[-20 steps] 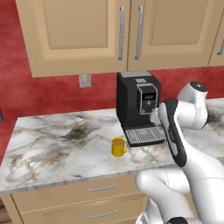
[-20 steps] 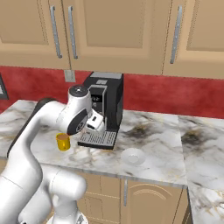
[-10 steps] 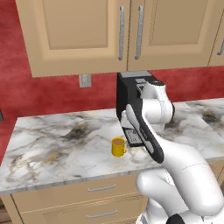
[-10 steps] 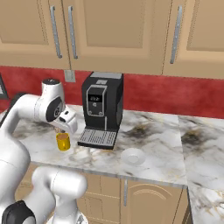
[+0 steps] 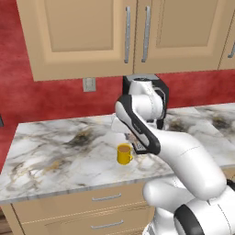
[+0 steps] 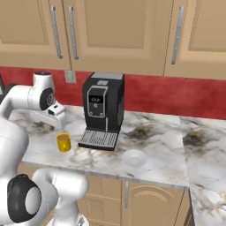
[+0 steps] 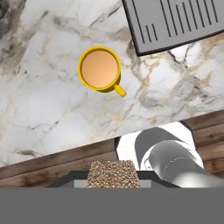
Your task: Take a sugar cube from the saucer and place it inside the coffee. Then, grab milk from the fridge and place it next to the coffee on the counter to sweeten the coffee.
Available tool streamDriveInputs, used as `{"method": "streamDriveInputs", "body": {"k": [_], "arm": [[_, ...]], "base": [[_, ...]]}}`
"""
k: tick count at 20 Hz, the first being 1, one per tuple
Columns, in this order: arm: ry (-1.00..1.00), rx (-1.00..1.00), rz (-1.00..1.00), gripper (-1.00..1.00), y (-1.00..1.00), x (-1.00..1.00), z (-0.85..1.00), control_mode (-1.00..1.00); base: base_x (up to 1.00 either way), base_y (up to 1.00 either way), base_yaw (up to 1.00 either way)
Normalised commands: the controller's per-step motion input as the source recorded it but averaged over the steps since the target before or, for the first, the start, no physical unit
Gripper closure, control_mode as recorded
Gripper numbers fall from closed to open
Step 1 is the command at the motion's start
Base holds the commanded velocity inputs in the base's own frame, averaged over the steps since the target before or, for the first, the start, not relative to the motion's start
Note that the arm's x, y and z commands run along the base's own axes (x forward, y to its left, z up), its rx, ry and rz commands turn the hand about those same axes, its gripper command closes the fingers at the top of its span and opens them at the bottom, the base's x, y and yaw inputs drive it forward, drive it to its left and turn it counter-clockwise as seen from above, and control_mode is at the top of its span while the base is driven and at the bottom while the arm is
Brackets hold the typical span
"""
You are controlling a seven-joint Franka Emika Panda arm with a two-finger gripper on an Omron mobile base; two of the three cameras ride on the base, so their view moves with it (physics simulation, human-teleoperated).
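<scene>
- Coffee (image 5: pixel 124 153), left base view: yellow mug on the marble table (image 5: pixel 59 153), at 7 o'clock of the coffee machine (image 5: pixel 158 92); the arm arches towards it from the right.
- Right base view: hand (image 6: pixel 56 115) poised above the mug at its 11 o'clock; empty saucer (image 6: pixel 134 157) lies at 3 o'clock of the drip tray.
- Hand view: sugar cube (image 7: pixel 113 174), brown and granular, pinched between the closed fingertips; mug sits at 12 o'clock. Judged light, crumbly; hold by flat sides, gently.

The counter (image 6: pixel 159 145) carries coffee (image 6: pixel 64 142), coffee machine (image 6: pixel 103 110), saucer (image 6: pixel 134 157).
</scene>
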Motion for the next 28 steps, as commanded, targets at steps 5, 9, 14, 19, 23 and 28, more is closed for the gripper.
{"method": "streamDriveInputs", "body": {"k": [5,9,14,19,23,28], "arm": [[0.11,0.00,0.00,1.00,0.17,0.20,-0.28,-1.00],[0.08,0.00,0.00,1.00,-0.05,0.53,-0.53,-1.00],[0.00,-0.05,0.00,1.00,-0.05,0.65,-0.35,-1.00],[0.01,-0.08,0.00,1.00,0.00,0.49,-0.51,-1.00],[0.08,-0.02,0.00,1.00,0.00,0.38,-0.37,-1.00],[0.07,0.00,0.00,1.00,0.00,0.22,-0.29,-1.00]], "base": [[0.00,0.00,0.00],[0.00,0.00,0.00],[0.00,0.00,0.00],[0.00,0.00,0.00],[0.00,0.00,0.00],[0.00,0.00,0.00]]}}
